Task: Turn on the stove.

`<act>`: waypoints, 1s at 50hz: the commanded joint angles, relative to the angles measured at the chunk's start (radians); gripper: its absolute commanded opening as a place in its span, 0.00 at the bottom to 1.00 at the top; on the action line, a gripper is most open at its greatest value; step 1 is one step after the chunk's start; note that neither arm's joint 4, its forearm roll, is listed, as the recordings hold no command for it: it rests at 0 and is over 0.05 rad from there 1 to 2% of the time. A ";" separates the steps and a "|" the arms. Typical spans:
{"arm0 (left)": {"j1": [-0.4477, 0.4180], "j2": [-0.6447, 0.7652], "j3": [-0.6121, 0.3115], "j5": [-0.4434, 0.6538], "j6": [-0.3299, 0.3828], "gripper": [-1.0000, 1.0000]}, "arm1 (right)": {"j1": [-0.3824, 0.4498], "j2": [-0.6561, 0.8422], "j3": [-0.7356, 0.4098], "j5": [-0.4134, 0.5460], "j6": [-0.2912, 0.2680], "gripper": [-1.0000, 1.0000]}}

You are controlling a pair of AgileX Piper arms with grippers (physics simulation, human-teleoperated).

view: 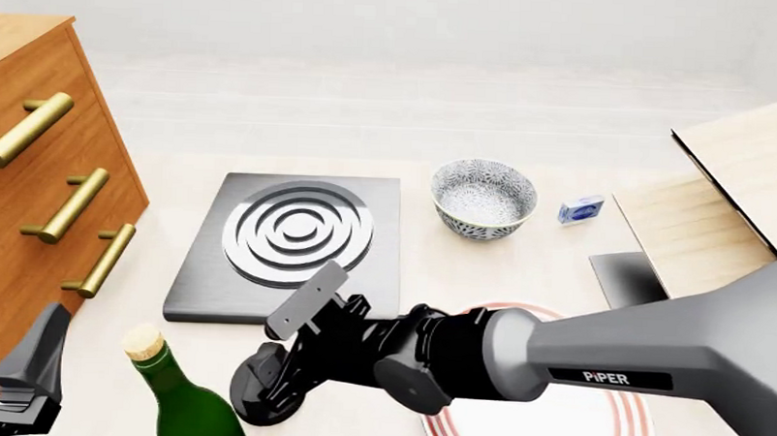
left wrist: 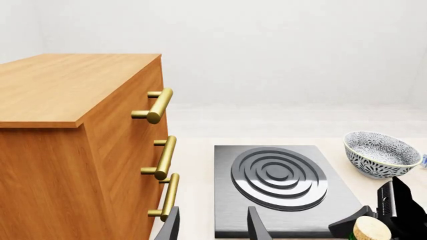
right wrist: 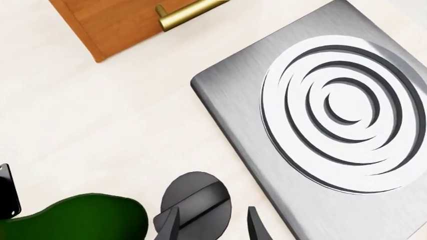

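- Knob (right wrist: 195, 200) on desk (right wrist: 100, 125), just near-left of stove (view: 291, 244) slab.
- Right hand (right wrist: 212, 226) directly over knob, fingers parted narrowly astride its ridge, not gripping.
- Left hand (left wrist: 212, 225) open, idle, farther off.

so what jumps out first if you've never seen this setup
The right arm sweeps across the near table, its gripper hanging open right over the black knob beside the stove's near edge. The stove itself, with its silver ringed burner, lies mid-table beside a wooden drawer chest on the left. A green bottle stands at the near left, and a patterned bowl sits right of the stove.
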 commanded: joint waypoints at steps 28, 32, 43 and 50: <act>0.000 0.000 0.000 0.000 0.000 1.00 | -0.078 0.080 -0.057 0.026 -0.065 1.00; 0.000 0.000 0.000 0.000 0.000 1.00 | -0.081 0.090 -0.063 0.030 -0.065 1.00; 0.000 0.000 0.000 0.000 0.000 1.00 | -0.068 0.113 -0.084 0.040 -0.049 1.00; 0.000 0.000 0.000 0.000 0.000 1.00 | -0.067 0.129 -0.101 0.044 -0.050 1.00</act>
